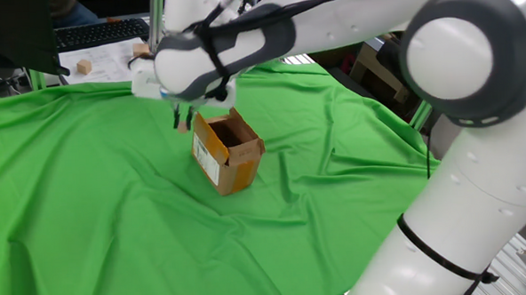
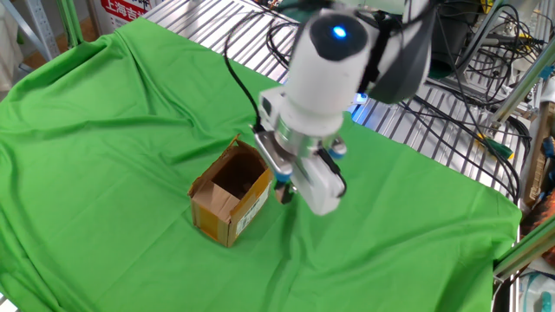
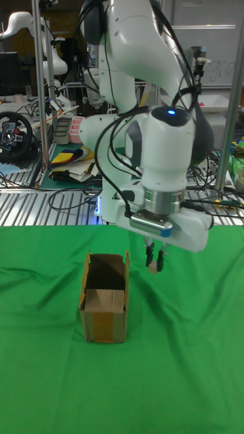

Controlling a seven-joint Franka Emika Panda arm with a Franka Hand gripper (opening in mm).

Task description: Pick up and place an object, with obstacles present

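The object, a tiny tan cube, hangs in the air between dark fingertips. My gripper is shut on it and points straight down. It hovers just beside the open cardboard box, near the level of the box's top rim and outside it. The box stands upright on the green cloth, flaps open, its inside dark.
Bigger tan wooden blocks lie on white paper beside a keyboard behind the cloth. A metal wire rack with cables borders the cloth. The white arm arches over the box.
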